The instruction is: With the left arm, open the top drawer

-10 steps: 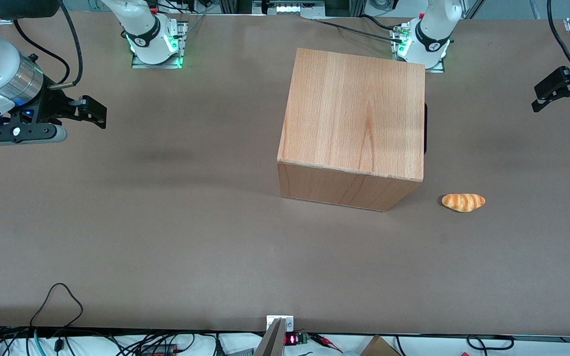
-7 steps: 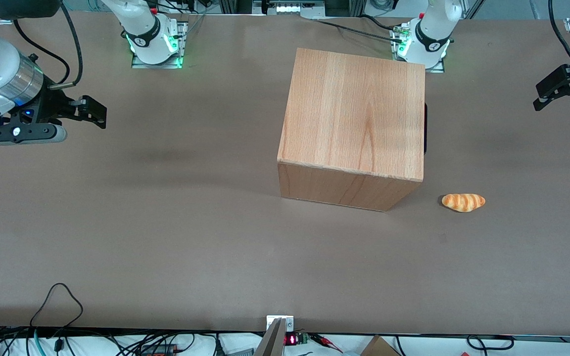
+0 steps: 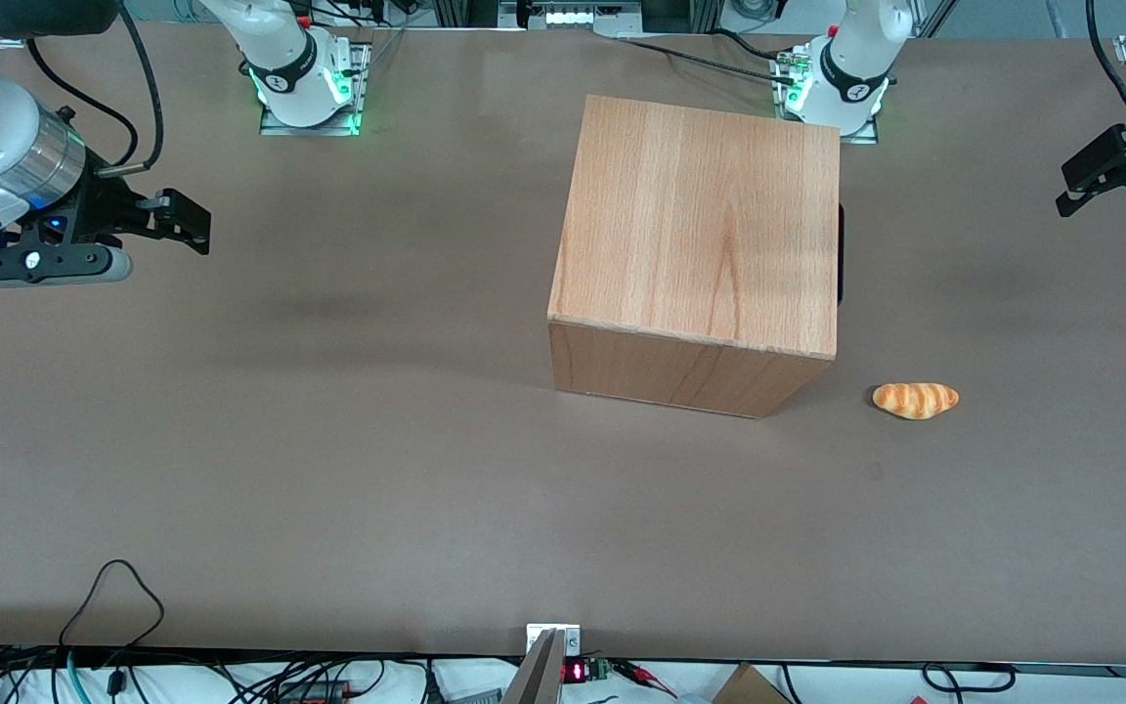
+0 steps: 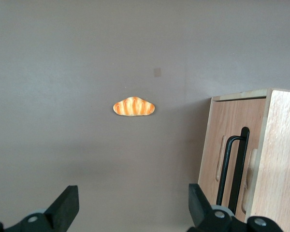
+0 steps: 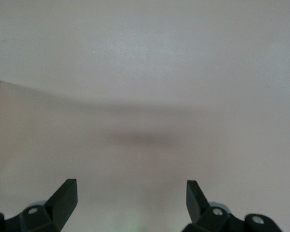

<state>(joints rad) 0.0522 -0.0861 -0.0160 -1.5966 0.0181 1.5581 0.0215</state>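
The left arm's gripper (image 3: pixel 1115 181) hangs over the desk (image 3: pixel 328 469) at the working arm's end, fingers (image 4: pixel 65 205) spread apart, well apart from the cabinet (image 3: pixel 695 244). The top drawer (image 4: pixel 229 145) sits flush and shut, its black bar handle (image 4: pixel 234 169) facing the gripper. A croissant (image 3: pixel 915 400) lies near the cabinet's corner.

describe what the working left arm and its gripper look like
The left arm shows mainly as a black cable running to a black two-finger gripper at the working arm's end of the table, well clear of the cabinet. Its white base has a black band and green lights. The wrist view shows wedge-shaped black fingers, spread apart.
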